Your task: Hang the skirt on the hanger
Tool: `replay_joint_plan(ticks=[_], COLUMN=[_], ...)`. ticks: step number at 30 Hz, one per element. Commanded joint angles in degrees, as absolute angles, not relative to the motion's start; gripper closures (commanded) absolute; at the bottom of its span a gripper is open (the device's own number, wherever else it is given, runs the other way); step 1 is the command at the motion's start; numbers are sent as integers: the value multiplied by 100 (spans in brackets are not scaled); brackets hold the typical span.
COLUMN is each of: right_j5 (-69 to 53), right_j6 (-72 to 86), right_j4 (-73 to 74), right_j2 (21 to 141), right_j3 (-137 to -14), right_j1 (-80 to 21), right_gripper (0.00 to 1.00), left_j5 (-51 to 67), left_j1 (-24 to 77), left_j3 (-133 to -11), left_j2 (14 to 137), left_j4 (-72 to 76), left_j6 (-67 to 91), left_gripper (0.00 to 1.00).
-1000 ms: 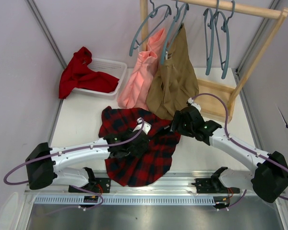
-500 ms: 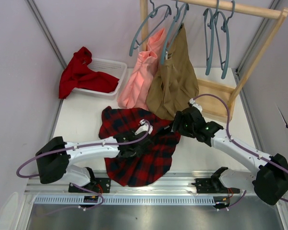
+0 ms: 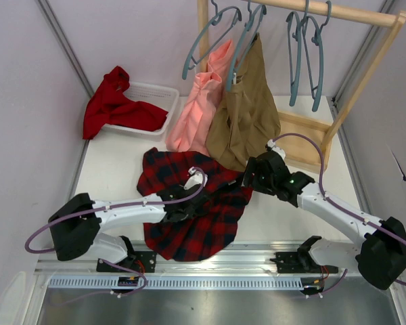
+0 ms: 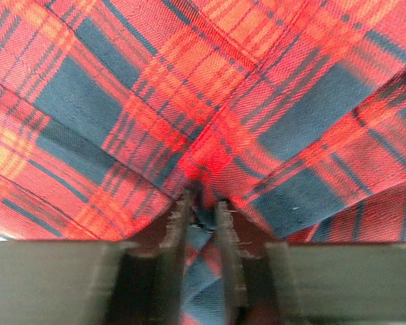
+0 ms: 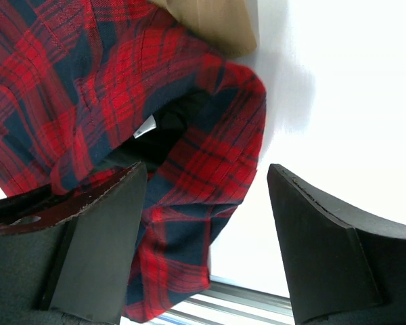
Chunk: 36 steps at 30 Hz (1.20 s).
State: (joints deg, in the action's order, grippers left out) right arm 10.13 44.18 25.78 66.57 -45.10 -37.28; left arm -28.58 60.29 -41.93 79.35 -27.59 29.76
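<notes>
Red-and-black tartan plaid skirt (image 3: 210, 227) lies crumpled on the white tabletop (image 3: 115, 169), near-centre between the two arms. Its far-right edge sits just beside the hem of the tan garment (image 3: 247, 108).

Left end effector (image 3: 184, 206) is down on the middle of the skirt. The top view doesn't resolve the fingers. In the left wrist view the end effector (image 4: 203, 203) is nearly closed, clamped on a raised fold of plaid (image 4: 189, 81), with cloth filling the rest of that view.

Right end effector (image 3: 247, 177) is at the skirt's far-right edge. From the top I cannot tell its state. In the right wrist view it (image 5: 206, 172) is wide apart and gripping nothing. Below it is the skirt (image 5: 122, 88), with the dark lining (image 5: 172, 132) and a small white label (image 5: 143, 128) exposed, both of which the top view also shows. The tan hem (image 5: 210, 24) is at the top of that view.

Only the top view shows the far end. A thin blue-grey plastic hanger (image 3: 291, 74) hangs bare, paired with a second one, on the light wooden rail (image 3: 338, 12), well apart from the skirt. A pink garment (image 3: 196, 108) hangs left of the tan one. A plain red cloth (image 3: 111, 105) is draped over a white basket (image 3: 155, 95) at far left.
</notes>
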Motion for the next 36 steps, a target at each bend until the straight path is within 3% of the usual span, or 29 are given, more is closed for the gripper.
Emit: replay_joint_plan(ticks=[1, 2, 3, 21, 28, 36], right_j5=[1090, 1081, 1081, 1116, 1134, 1064], right_j6=[4465, 4465, 4474, 4570, 4518, 4482], right_j4=[2417, 2391, 2373, 1362, 1599, 2144], right_j2=[6715, 6741, 6785, 7514, 7892, 7471], right_j3=[-4509, -4509, -4509, -4632, -4843, -4755], right_j1=[-3709, -3709, -3709, -3735, -3797, -3920], right_gripper=[22, 22, 23, 29, 34, 34], left_j5=[-3067, -3102, -3120, -3094, -2910, -2663], left_j1=[5950, 5941, 5915, 5643, 5257, 4746], left_j3=[-4148, -4140, -4148, -5361, -5589, -6116], left_j2=[7726, 7699, 7647, 6856, 6654, 6425], left_j4=[-2505, -2479, -2479, -3568, -3858, -4025], left_j6=[3085, 3085, 3094, 2434, 2619, 2531], left_gripper=[80, 94, 100, 100, 100, 100])
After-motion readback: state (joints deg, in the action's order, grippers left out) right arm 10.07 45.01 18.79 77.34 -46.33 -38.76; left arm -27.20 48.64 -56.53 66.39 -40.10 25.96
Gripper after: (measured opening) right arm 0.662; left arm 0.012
